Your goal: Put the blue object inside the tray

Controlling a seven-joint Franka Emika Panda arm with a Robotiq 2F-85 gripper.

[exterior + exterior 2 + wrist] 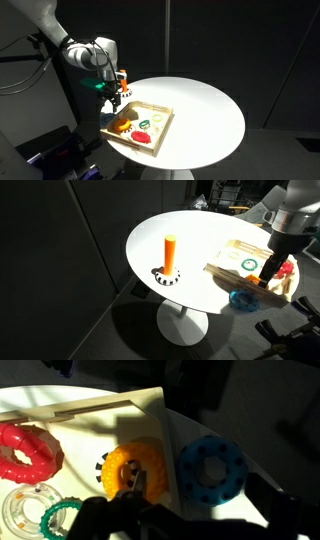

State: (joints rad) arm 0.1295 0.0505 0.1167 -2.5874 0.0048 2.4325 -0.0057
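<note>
Currently the gripper (pixel 116 99) is hovering over one corner of the tray (pixel 112 402), sitting above the rim rather than the blue object (pixel 212 468). The blue object is lying flat on the white table (pixel 190 230), just outside the tray's rim and beside that gear. Shadow is darkening the fingers in the wrist view, but the jaws are apart. The arm is probably needing a shift outward across the rim, and a careful one, since the blue piece is resting close to the table edge.
</note>
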